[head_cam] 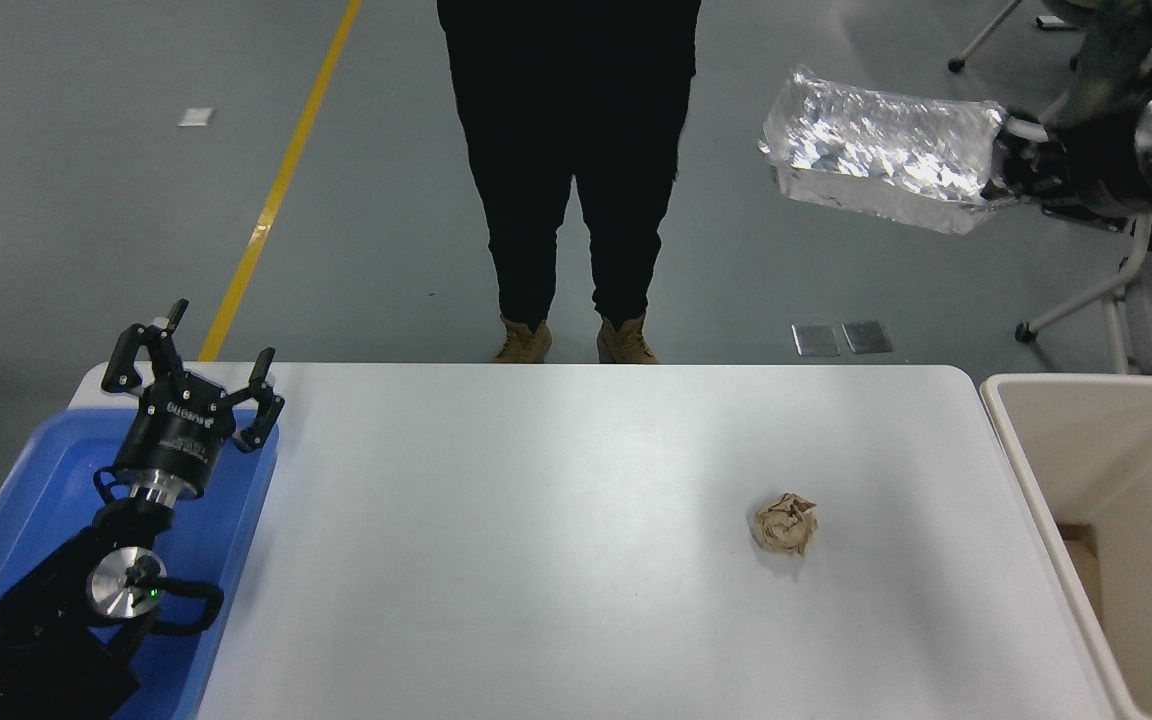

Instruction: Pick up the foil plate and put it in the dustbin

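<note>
Grey floor with a yellow line runs behind the white bench (536, 520), where a person in black stands at the far edge. Taking the dustbin (1021, 470) as my landmark: it sits just off the bench's right end, mouth open. My right hand (1004, 165) grips the foil plate (876, 150) by its right end, high in the air and well beyond the dustbin, up and to its left. A crumpled brown paper ball (786, 523) lies on the bench left of the dustbin. My left hand (194, 375) rests open over the blue tray (46, 480), far left of it. I judge the carry needs bringing the plate back over the dustbin's mouth, keeping the pinch firm, and lowering before release, since thin foil may bend or catch the rim.
</note>
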